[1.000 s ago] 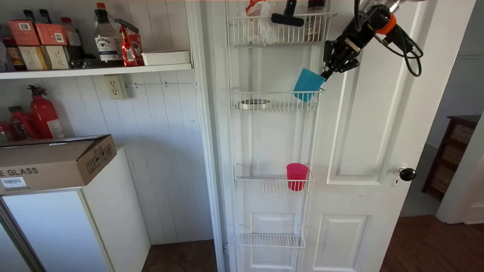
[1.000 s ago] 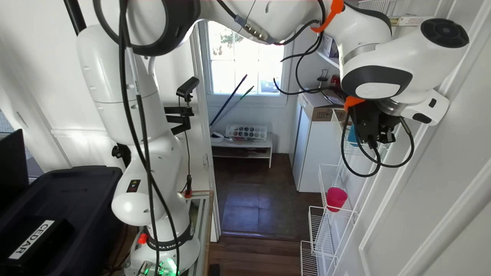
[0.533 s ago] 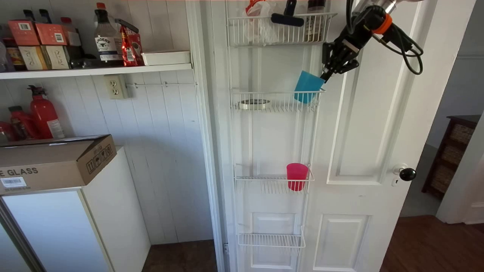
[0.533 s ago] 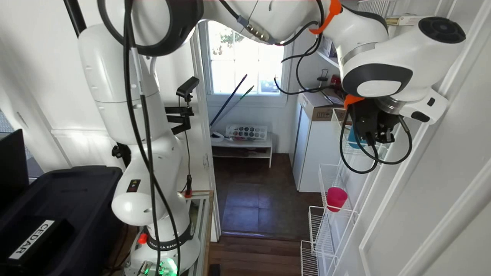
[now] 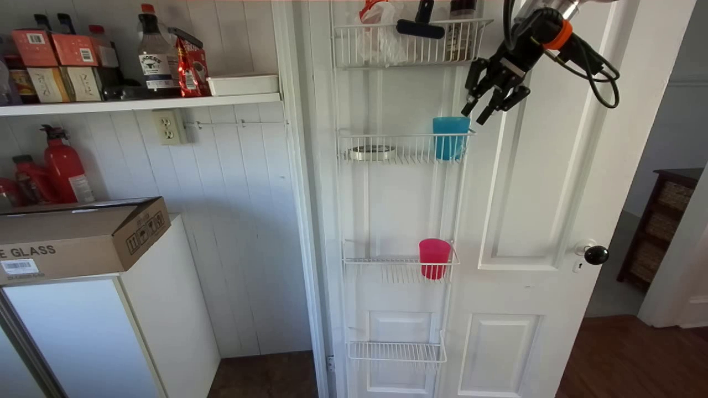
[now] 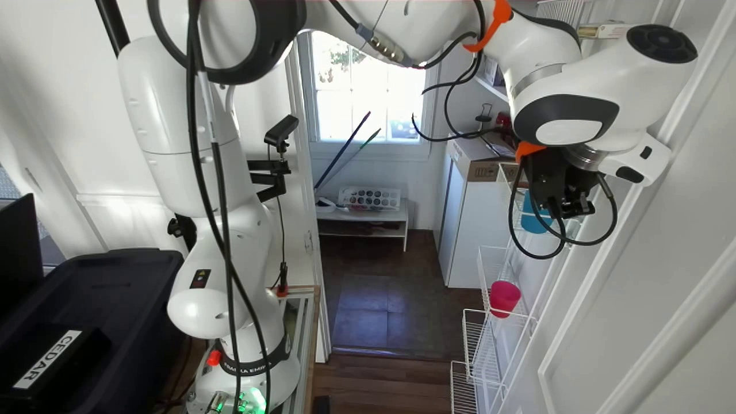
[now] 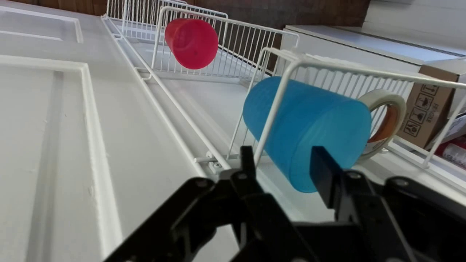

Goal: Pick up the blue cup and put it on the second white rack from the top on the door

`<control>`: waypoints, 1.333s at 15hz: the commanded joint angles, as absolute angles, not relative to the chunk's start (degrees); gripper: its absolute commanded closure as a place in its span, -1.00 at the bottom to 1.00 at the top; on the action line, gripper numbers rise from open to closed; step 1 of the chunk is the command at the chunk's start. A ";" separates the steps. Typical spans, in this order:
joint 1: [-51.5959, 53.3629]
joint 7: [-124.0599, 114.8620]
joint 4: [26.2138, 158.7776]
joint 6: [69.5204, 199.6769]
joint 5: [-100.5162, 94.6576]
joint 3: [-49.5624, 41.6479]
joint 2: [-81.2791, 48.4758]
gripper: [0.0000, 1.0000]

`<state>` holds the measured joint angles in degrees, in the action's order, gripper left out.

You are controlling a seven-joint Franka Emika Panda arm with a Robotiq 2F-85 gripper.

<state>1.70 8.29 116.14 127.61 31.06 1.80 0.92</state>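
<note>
The blue cup (image 5: 451, 127) stands upright in the right end of the second white rack (image 5: 406, 135) on the door (image 5: 534, 182). It also shows in an exterior view (image 6: 532, 224), partly behind the gripper's cables, and in the wrist view (image 7: 287, 116). My gripper (image 5: 473, 118) is open, its fingertips just above and right of the cup's rim. In the wrist view the open, empty fingers (image 7: 284, 154) point at the cup. One finger overlaps the cup's mouth in that view; whether it touches the cup I cannot tell.
A tape roll (image 5: 372, 152) lies in the same rack, left of the cup. The top basket (image 5: 354, 47) above holds a bag and a black-handled tool (image 5: 421, 27). A pink-red cup (image 5: 435, 257) stands in the rack below. The door knob (image 5: 596, 255) is lower right.
The gripper has opened and let go of the blue cup. The cup, tilted before in the fingers, has dropped slightly and now stands upright in the rack. The arm has barely moved.
</note>
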 commanded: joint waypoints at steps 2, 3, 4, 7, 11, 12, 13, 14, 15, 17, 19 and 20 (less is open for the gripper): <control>1.54 9.09 115.60 128.31 32.18 1.42 1.52 -0.65; 1.49 10.14 116.17 128.36 33.31 1.33 1.92 -0.78; 1.38 11.50 117.04 128.45 34.14 1.17 2.71 -0.94; 0.98 14.76 119.24 128.91 36.98 0.28 4.88 -1.00; 0.55 17.67 122.28 129.42 40.94 -1.21 8.08 -1.00; 0.29 17.88 122.96 129.16 41.46 -1.76 9.08 -1.00; 0.08 17.97 123.74 129.23 41.81 -2.33 10.04 -1.00; -0.12 17.81 124.40 129.17 42.02 -2.88 10.94 -1.00; -0.30 17.85 125.08 128.80 42.32 -3.47 11.92 -1.00; -0.50 19.81 126.20 125.27 43.12 -5.17 13.93 -1.00; -0.92 21.83 128.01 122.94 44.19 -7.09 16.32 -1.00; -1.25 22.12 128.71 121.49 44.15 -7.85 17.36 -1.00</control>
